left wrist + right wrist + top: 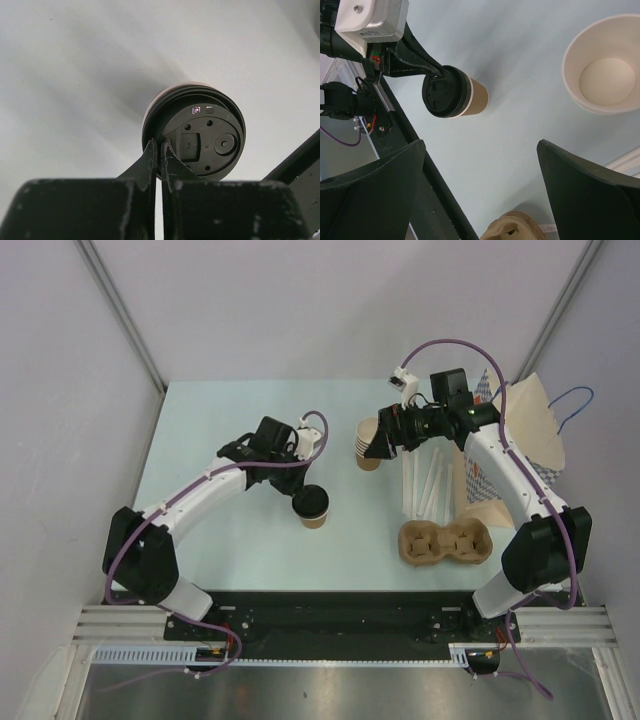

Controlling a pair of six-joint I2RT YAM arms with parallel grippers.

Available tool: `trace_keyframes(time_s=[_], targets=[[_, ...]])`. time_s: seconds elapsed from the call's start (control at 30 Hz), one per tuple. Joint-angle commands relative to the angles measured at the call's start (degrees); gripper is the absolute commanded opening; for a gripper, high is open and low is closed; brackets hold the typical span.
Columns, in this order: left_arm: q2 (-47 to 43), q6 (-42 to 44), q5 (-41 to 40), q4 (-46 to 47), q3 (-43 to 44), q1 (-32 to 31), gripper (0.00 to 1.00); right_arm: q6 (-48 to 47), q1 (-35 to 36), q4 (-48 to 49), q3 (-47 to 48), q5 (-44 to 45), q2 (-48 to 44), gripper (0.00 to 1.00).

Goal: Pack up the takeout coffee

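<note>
The takeout coffee, a tan paper cup with a black lid, stands upright on the pale table left of centre. My left gripper is shut, its tips against the near rim of the lid; whether the rim is pinched does not show. In the right wrist view the same cup appears with the left arm's fingers touching its lid. My right gripper hangs open and empty above the table, just right of a stack of lidless tan cups.
A brown pulp cup carrier lies at the front right, with white wrapped straws behind it. A paper bag stands at the far right. The cup stack shows its white inside.
</note>
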Motion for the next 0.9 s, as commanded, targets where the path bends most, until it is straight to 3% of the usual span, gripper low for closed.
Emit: trace_keyframes(time_s=[0.0, 0.87], targets=[[-2.91, -0.29, -0.91, -0.35, 2.11, -0.28, 0.01, -0.10, 0.21, 0.45, 2.45, -1.03, 0.25, 1.00], [1.57, -0.99, 0.50, 1.14, 2.11, -0.55, 0.03, -0.63, 0.21, -0.34, 2.80, -1.12, 1.04, 1.00]])
